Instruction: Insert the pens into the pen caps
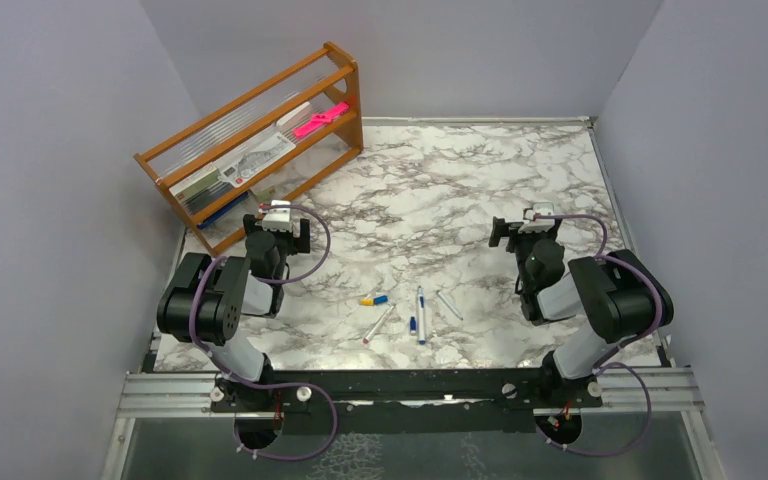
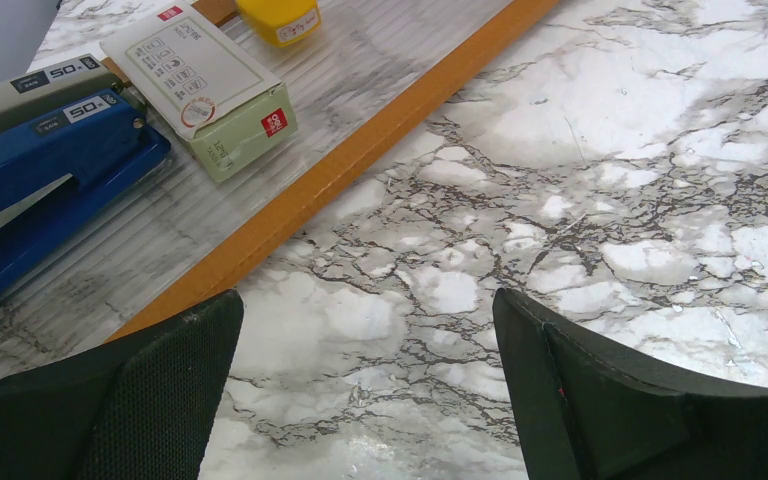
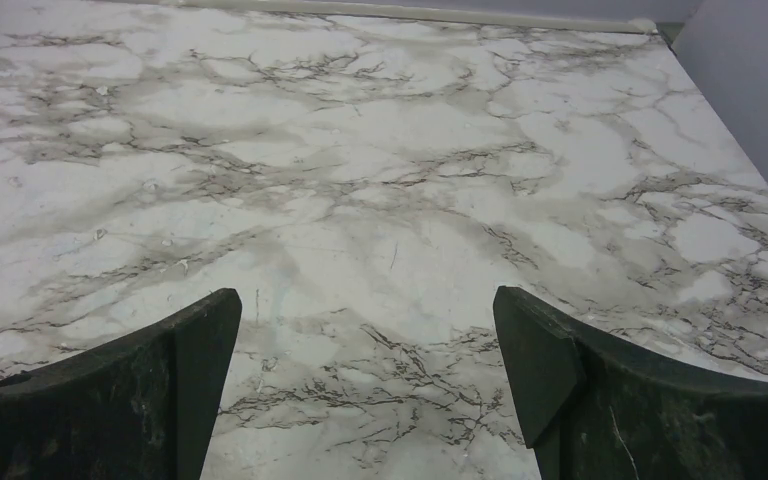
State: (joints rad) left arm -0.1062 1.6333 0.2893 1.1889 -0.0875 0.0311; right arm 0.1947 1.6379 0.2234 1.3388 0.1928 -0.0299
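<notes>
Top external: 3 pens (image 1: 420, 314) and the caps (image 1: 373, 299) lie between the 2 grippers, nearer the arms' bases than both sets of fingers. Left gripper (image 1: 278, 222) and right gripper (image 1: 527, 228) gape wide, holding nothing. Neither wrist view shows a pen, so retract 1 gripper, centre a barrel between its fingers, then close.

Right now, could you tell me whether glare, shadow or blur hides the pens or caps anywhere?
Top external view: evenly lit and sharp; the thin white-barrelled pens and tiny blue and yellow-orange caps small but distinct on the grey-veined marble tabletop. Left wrist view: glossy sheen on the marble at bottom centre, jaws near-black. Right wrist view: faint sheen mid-frame; neither wrist view shows pens.
</notes>
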